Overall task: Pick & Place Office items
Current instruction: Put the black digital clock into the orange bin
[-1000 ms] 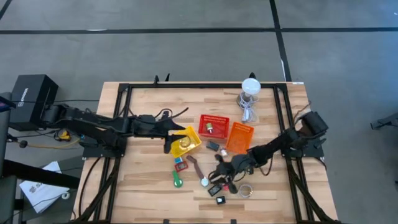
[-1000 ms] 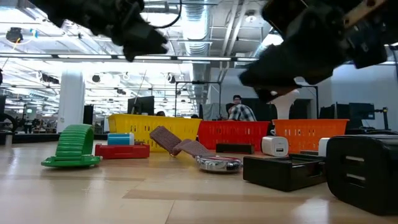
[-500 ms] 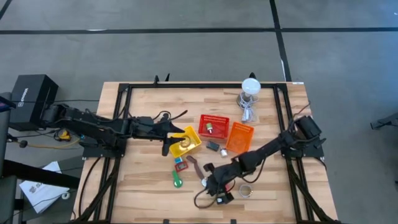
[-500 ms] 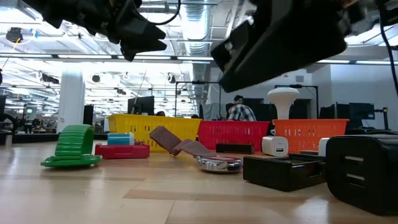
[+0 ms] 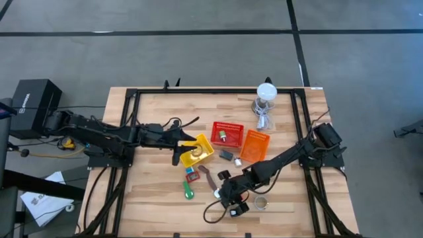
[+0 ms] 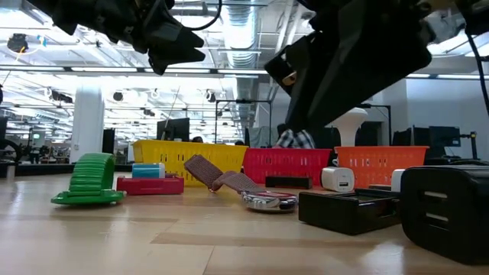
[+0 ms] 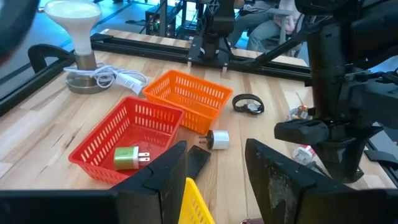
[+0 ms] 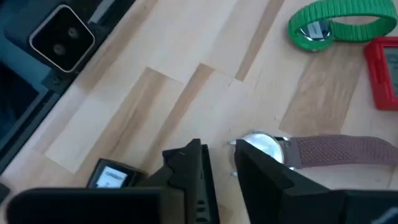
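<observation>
The office items lie scattered on the wooden table in front of the baskets: a green watch [image 5: 189,193], a red flat piece [image 5: 192,176], a brown-strapped watch [image 8: 323,152] with a round silver face [image 8: 261,144], small black pieces [image 5: 234,211] and a ring [image 5: 261,203]. My right gripper [image 5: 223,190] hangs open above the table, pointing steeply down, its fingers [image 8: 186,168] just beside the watch face and clear of it. My left gripper [image 5: 182,151] stands open over the corner of the yellow basket [image 7: 196,199], nothing between its fingers.
A red basket [image 5: 227,132] holds a green plug [image 7: 127,157]. Beside it stands an orange basket [image 5: 254,145]. A white-topped lamp with a coiled cable [image 5: 266,99] stands at the far right. A black piece [image 7: 198,160] and a white one [image 7: 217,138] lie between the baskets.
My right gripper has moved slightly toward the table's near edge, staying by the brown-strapped watch, and has tipped steeply downward. The items on the table have stayed where they were.
</observation>
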